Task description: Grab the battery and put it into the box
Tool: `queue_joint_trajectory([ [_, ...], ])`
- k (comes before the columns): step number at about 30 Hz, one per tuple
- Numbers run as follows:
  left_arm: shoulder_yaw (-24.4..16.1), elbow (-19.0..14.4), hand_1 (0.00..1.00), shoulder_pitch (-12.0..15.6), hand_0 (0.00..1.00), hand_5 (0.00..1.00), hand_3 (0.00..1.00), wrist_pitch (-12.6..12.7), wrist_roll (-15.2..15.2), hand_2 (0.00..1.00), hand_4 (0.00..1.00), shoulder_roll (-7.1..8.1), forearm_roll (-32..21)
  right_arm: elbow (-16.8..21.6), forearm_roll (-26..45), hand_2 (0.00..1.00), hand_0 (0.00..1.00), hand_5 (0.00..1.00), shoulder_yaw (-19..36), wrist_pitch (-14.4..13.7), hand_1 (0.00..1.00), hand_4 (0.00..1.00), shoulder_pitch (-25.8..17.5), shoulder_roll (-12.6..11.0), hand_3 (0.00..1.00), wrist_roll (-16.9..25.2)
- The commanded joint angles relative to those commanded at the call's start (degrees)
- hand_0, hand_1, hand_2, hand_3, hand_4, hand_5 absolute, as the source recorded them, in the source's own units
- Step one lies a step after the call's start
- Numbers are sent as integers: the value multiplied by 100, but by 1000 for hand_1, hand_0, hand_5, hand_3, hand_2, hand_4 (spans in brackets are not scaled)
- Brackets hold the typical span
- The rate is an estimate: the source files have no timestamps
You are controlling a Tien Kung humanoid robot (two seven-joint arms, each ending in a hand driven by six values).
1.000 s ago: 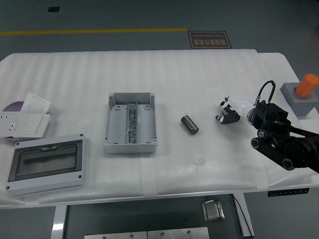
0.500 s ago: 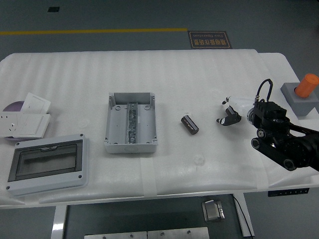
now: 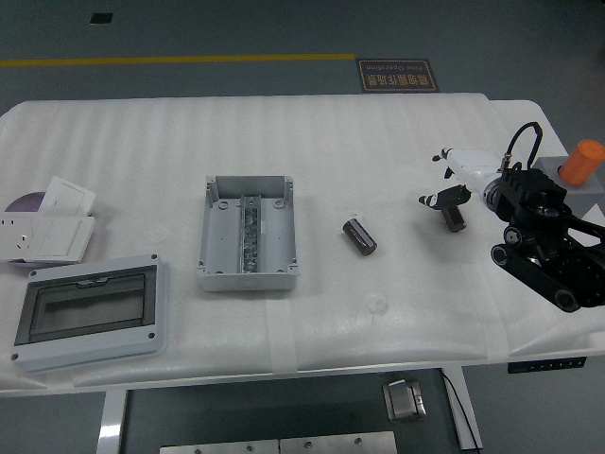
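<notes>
The battery (image 3: 359,236), a short dark cylinder, lies on its side on the white table, right of centre. The open grey box (image 3: 248,234) with a metal rail inside sits about a hand's width to the battery's left. My right hand (image 3: 446,196), white with black fingertips, comes in from the right edge on its black arm. It hovers to the right of the battery, well apart from it. Its fingers are loosely spread and hold nothing. My left arm does not show.
A grey cover with a clear window (image 3: 90,312) lies at the front left. White socket plates (image 3: 47,232) and a purple disc (image 3: 23,201) sit behind it. An orange cylinder on a grey base (image 3: 579,170) stands at the far right edge.
My right hand has lifted and drawn back toward the upper right, away from the battery. The battery and box have not moved.
</notes>
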Motion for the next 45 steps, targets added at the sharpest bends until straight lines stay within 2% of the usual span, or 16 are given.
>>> queue_joint_trajectory([
  [8, -7, 4, 651, -1, 628, 486, 584, 3, 1, 428, 499, 23, -4, 140, -11, 638, 702, 516, -892, 375, 654, 843, 397, -460, 894, 145],
  [13, -14, 4, 651, -26, 628, 488, 584, 3, -4, 428, 500, 43, 7, 237, -82, 637, 703, 506, -1407, 468, 655, 837, 604, -612, 889, 233],
  [20, -10, 3, 651, -42, 628, 489, 584, 8, -17, 428, 500, 55, 9, 188, -238, 639, 711, 489, -1873, 362, 657, 839, 689, -586, 898, 329],
  [21, -7, 3, 651, -42, 628, 490, 584, 9, -19, 428, 500, 56, 7, 178, -258, 651, 718, 418, -1900, 332, 661, 874, 693, -577, 946, 340],
  [32, -39, -16, 651, -83, 628, 491, 584, 17, -50, 428, 500, 51, 54, -46, -370, 647, 716, 397, -2048, -5, 658, 864, 724, -493, 963, 451],
  [33, -45, -20, 651, -85, 627, 492, 584, 16, -51, 428, 499, 51, 63, -63, -373, 634, 706, 425, -2062, -21, 654, 832, 723, -492, 920, 459],
  [38, -69, -30, 651, -87, 627, 492, 584, 12, -54, 428, 499, 54, 99, -141, -339, 634, 706, 425, -2136, -86, 654, 832, 689, -487, 920, 491],
  [39, -71, -31, 651, -86, 626, 493, 584, 11, -54, 428, 499, 55, 103, -149, -326, 607, 688, 388, -2150, -104, 637, 775, 682, -478, 836, 498],
  [44, -85, -38, 651, -94, 626, 493, 584, 8, -57, 428, 499, 60, 123, -165, -273, 607, 688, 388, -2190, -181, 637, 775, 666, -427, 836, 527],
  [45, -90, -41, 651, -97, 626, 495, 584, 7, -57, 427, 500, 61, 130, -168, -261, 593, 682, 353, -2195, -198, 630, 726, 664, -415, 768, 533],
])
